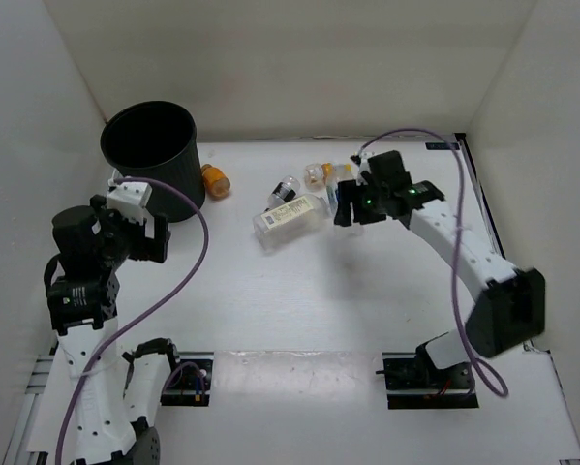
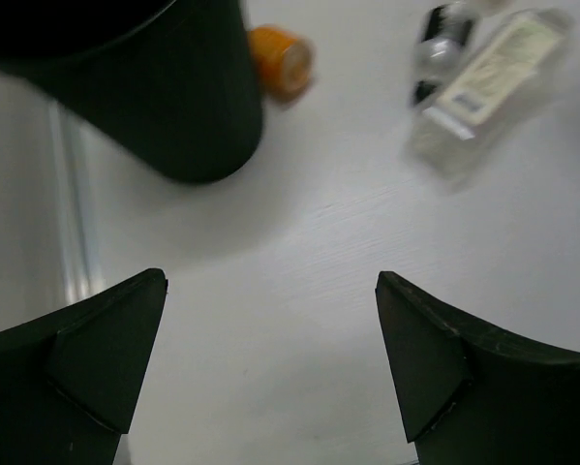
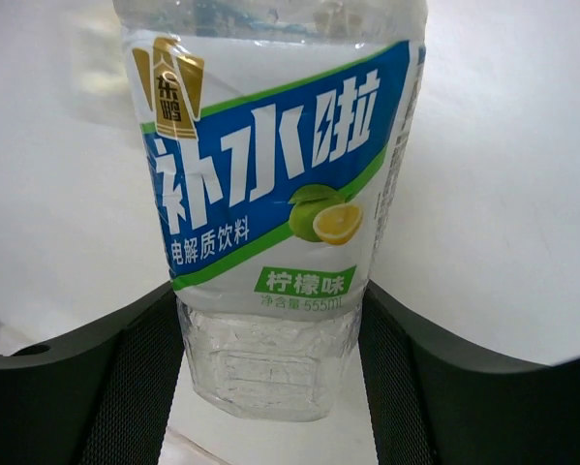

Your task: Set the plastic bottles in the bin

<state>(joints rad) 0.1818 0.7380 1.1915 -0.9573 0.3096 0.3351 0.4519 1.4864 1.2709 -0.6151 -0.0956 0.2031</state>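
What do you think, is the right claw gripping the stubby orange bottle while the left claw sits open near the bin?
Wrong bottle. The right wrist view shows the right claw gripping a clear bottle with a blue-white label; the stubby orange bottle lies beside the bin. The left claw is open near it.

Clear glossy plastic bottle [image 3: 270, 194] — matt white table [image 1: 299, 310].

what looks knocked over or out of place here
No spill or breakage shows. The white-label bottle lies on its side mid-table, and the orange bottle lies tipped beside the bin. The right hand grips a blue-label bottle.
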